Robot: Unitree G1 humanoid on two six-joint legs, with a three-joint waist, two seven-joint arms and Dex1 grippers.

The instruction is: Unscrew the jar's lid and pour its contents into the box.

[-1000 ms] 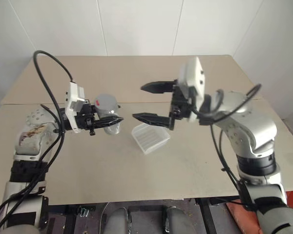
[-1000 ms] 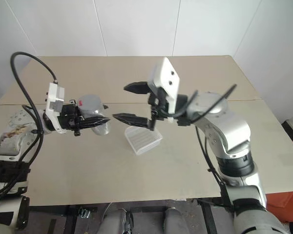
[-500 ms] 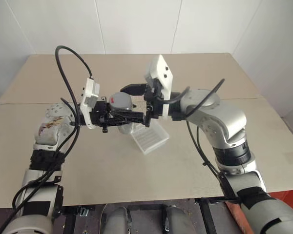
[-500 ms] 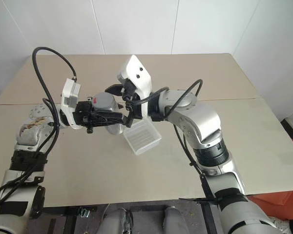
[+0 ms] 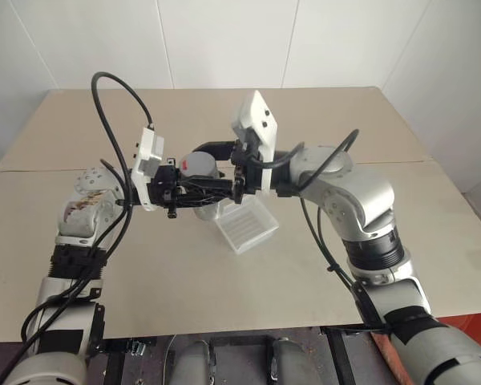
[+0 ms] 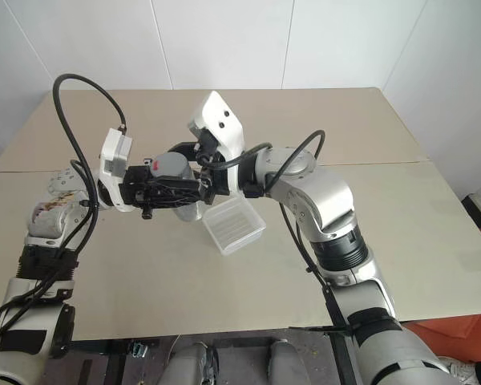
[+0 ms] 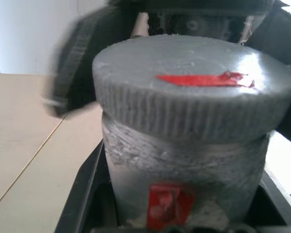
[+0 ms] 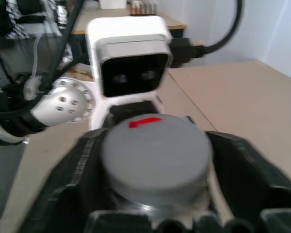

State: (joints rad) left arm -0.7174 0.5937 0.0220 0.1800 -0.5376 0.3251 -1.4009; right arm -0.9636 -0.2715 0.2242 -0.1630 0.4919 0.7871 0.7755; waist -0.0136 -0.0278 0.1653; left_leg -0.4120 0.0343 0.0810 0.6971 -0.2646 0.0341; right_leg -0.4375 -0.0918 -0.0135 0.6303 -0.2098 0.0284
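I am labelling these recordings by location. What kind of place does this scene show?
Probably an indoor robot test room or lab, not a home. A plain beige table stands against bare white walls, holding little besides a small plastic box, and the right wrist view shows another bench with equipment behind.

L gripper [image 5: 212, 189] & R gripper [image 5: 216, 164] both clamped, facing.

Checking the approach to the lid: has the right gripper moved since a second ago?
Yes. The right gripper has swung toward the robot's left, from above the box to the lid, closing around it.
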